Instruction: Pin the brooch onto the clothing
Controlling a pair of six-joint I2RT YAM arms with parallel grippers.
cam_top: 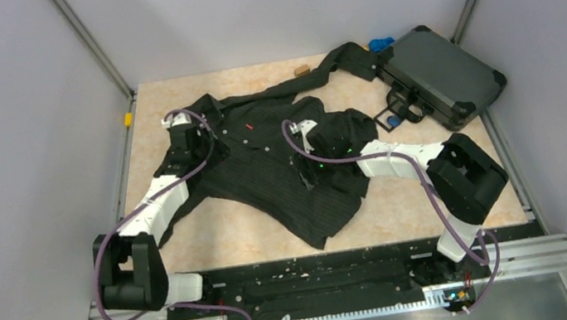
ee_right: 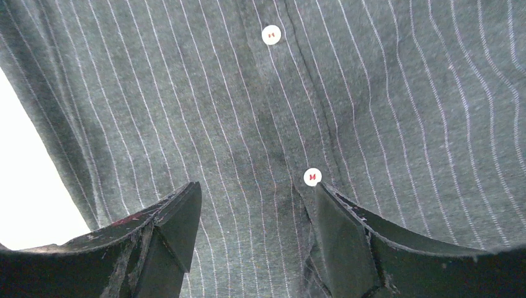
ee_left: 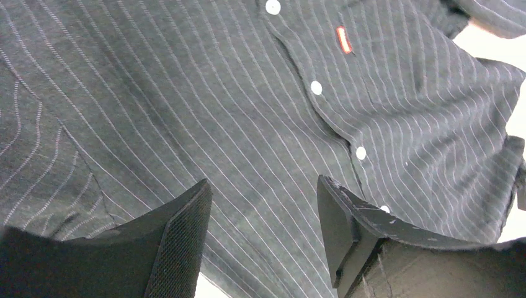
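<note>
Left pincer (ee_left: 263, 186) apart, fingers spread over the chest of the clothing (cam_top: 264, 163), pinstriped cloth showing in the gap. Touching or just above: cannot tell. Button strip passing just beside the finger on that view's right, white buttons (ee_left: 316, 87) in a line, red tag (ee_left: 343, 39) further up, on the cloth right of the strip.

Right pincer (ee_right: 257, 189) likewise apart, over the button strip lower down. One button (ee_right: 312, 177) just beside a fingertip. Cloth edge at the left of that view, bright bare surface beyond it.

From above: clothing spread across the middle of the worktop (cam_top: 224, 235), collar toward the far side, one sleeve trailing to the far right and ending at the dark case (cam_top: 440, 75). Hem corner near the front edge. Bare room at front left between left arm and hem, more at front right below the right arm, a narrow strip along the far wall. Side walls close on both flanks.

Brooch (cam_top: 396, 120): tiny blue spot at the case's handle, right of the clothing, well apart from both pincers; detail too small to read. Larger blue toy piece (cam_top: 381, 43) at the case's far corner, by the sleeve end.
</note>
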